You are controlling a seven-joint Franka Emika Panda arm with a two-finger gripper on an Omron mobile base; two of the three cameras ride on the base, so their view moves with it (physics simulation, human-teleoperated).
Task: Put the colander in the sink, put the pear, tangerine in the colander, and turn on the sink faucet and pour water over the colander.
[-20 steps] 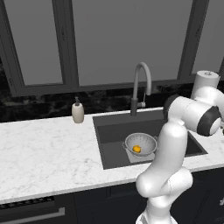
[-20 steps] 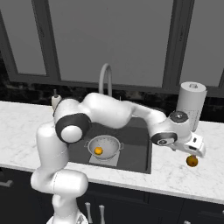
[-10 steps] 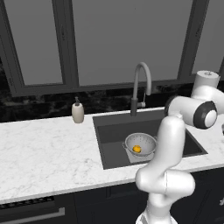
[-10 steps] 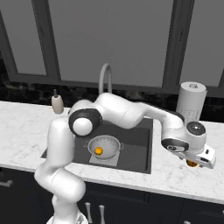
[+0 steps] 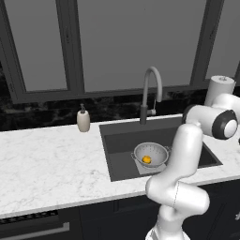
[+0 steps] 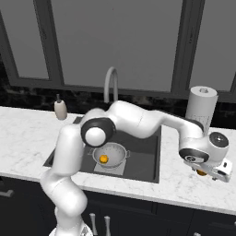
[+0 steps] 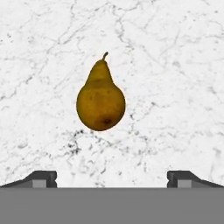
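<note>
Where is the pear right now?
The pear lies on the white marble counter right of the sink, directly under the open tool, near the paper-towel roll.

The white arm rises from its base, bends at a dark joint and reaches far out to its right, the forearm ending in a wrist turned downward. The claw (image 7: 112,177) points straight down, its two dark fingertips (image 7: 43,178) set wide apart with nothing between them.
</note>
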